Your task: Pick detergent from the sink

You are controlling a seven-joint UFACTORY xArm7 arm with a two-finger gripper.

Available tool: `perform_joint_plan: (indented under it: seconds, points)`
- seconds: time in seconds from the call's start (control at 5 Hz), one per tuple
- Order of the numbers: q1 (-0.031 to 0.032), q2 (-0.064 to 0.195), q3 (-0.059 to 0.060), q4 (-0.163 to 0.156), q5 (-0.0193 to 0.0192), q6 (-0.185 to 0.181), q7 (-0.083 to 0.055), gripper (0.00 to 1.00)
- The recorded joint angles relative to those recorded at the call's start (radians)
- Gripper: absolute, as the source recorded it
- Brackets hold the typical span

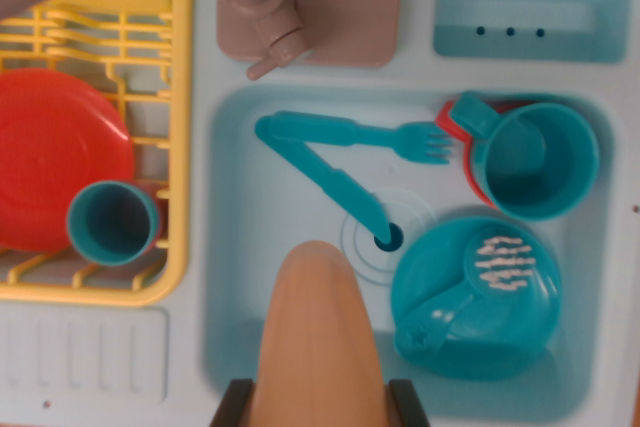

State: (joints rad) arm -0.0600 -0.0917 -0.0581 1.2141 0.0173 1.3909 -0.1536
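Note:
The detergent [315,337] is an orange-tan bottle that rises large in the lower middle of the wrist view, over the front part of the pale blue sink [232,247]. My gripper [320,397] is shut on it. The two dark fingers [232,402] press against its sides at the bottom edge. The base of the bottle is hidden below the picture.
In the sink lie a teal fork [400,137] and teal knife [320,172], a teal cup [535,157] on something red, and a teal plate [480,292] holding a small brush. A yellow rack [175,147] with a red plate [55,167] and teal cup [112,222] stands left. The faucet [265,12] is behind.

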Motion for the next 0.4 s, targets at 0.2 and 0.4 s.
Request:
perform_joint_plan:
  seconds: [0.2, 0.4]
  points:
    - [0.0, 0.0, 0.0, 0.0, 0.0, 0.0, 0.0, 1.0]
    - [0.0001, -0.01, 0.0, 0.033, -0.001, 0.043, 0.001, 1.0]
